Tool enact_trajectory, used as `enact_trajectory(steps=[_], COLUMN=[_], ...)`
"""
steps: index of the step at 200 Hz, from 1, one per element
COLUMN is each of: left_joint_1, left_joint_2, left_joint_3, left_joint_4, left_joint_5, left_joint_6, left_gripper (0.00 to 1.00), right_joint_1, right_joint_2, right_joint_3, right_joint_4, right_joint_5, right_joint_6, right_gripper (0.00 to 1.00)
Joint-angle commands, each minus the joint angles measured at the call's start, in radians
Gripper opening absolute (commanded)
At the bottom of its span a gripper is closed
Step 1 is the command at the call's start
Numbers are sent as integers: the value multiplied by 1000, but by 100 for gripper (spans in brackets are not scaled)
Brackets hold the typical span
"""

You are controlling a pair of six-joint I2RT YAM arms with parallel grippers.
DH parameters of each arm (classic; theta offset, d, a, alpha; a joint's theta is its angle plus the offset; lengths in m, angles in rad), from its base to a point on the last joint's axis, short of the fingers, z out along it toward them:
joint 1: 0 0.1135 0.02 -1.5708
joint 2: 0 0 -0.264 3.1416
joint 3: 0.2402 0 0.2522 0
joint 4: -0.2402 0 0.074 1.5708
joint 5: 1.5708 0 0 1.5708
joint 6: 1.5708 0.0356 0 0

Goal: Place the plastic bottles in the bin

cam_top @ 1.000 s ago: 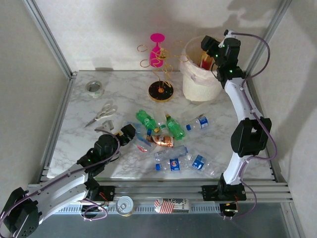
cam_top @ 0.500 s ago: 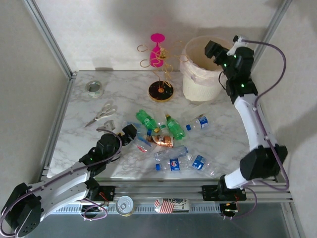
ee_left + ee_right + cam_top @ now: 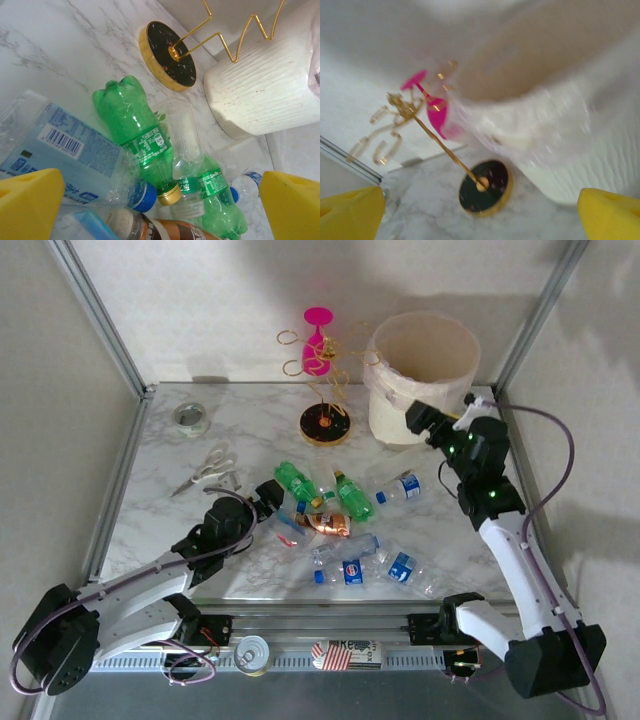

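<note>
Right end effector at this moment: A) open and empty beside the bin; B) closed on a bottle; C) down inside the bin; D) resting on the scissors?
A: the right end effector hangs beside the bin, its yellow fingers wide apart with nothing between.

Tape roll point(image 3: 190, 418), scissors point(image 3: 205, 470), gold wire stand point(image 3: 325, 423), pink goblet point(image 3: 317, 340), tin can point(image 3: 251, 653).

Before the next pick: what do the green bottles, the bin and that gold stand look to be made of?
Green bottles: thin glossy plastic, translucent, with light passing through the moulded walls. Bin: probably matte cream plastic with a ribbed wall; a thin crinkled film liner drapes over its rim. Stand: likely metal, shiny gold wire on a gold-rimmed black disc.
</note>
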Motion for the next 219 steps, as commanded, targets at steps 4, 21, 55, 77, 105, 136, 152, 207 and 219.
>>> enact_trajectory(steps=[4,21,55,77,105,136,152,207,219], left_joint_1=[9,9,9,9,9,9,9,9,9], left_joint_2=[24,27,15,5,1,6,9,-9,-17], left_joint_3=[31,29,7,-8,-14,-15,-16,-30,-34], left_joint_4=[39,37,21,16,14,14,15,-3,-4], left_joint_5=[-6,3,-9,-22,-36,-40,-38,-48,-53], left_joint_6=[7,-6,-33,-56,-72,-81,-85,-84,-85], left_gripper=[100,99,100,100,100,100,100,100,100], right_joint_1=[3,4,3,3,3,3,4,4,4], right_joint_2=[-44,-51,-21,12,85,189,242,420,446], right_joint_3=[-124,-199,-316,-379,-411,-402,-398,-315,-304], right_joint_4=[-41,-55,-42,18,95,163,210,216,220], right_joint_5=[30,59,110,95,72,83,71,71,70], right_joint_6=[99,154,289,356,408,465,479,475,470], right_gripper=[99,99,99,99,99,99,99,99,99])
